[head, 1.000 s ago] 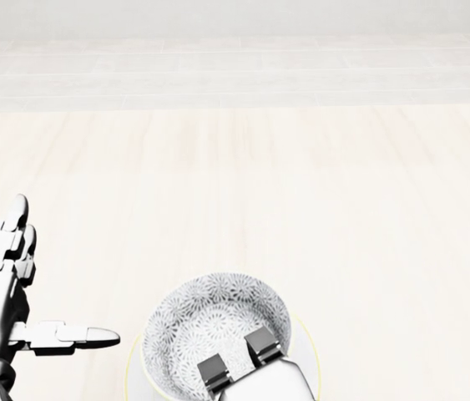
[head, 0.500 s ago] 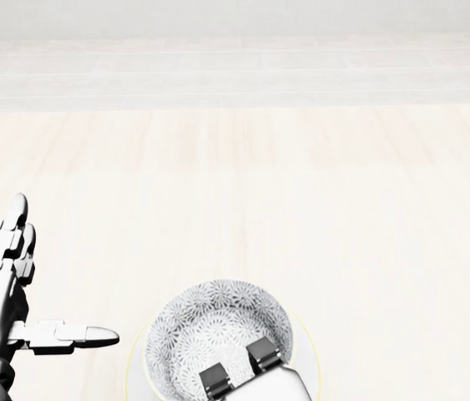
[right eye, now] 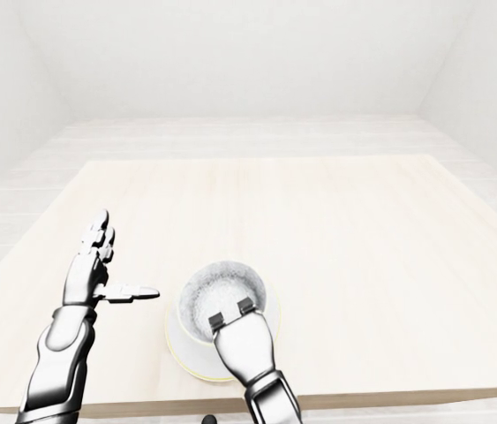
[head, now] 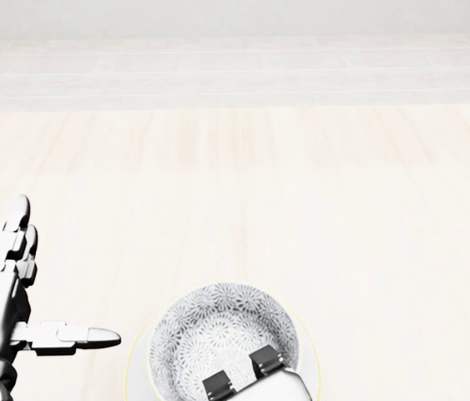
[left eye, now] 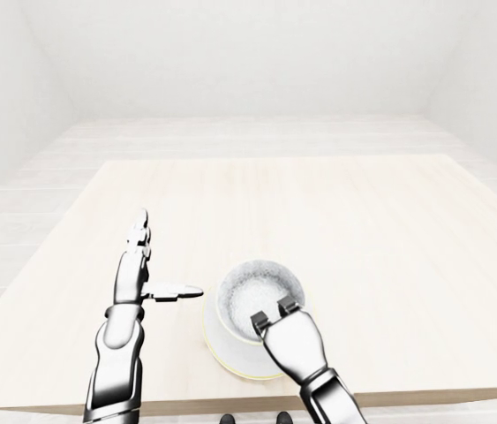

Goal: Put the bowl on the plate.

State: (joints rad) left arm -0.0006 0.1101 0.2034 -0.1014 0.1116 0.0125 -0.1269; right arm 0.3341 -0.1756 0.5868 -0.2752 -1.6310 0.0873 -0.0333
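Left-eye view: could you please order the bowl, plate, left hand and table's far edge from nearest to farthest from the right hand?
1. Bowl, at the fingers of the right hand.
2. Plate, just beneath it.
3. Left hand, to the view's left.
4. Table's far edge, toward the top.

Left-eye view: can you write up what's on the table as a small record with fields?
Table: pale wood
Bowl: grey-white, patterned, near the view's bottom edge, over the plate
Plate: white, yellowish rim showing around the bowl
Right hand: two fingers hooked over the bowl's rim, gripping it
Left hand: open, left of the bowl, touching nothing
Bowl resting on plate: cannot tell
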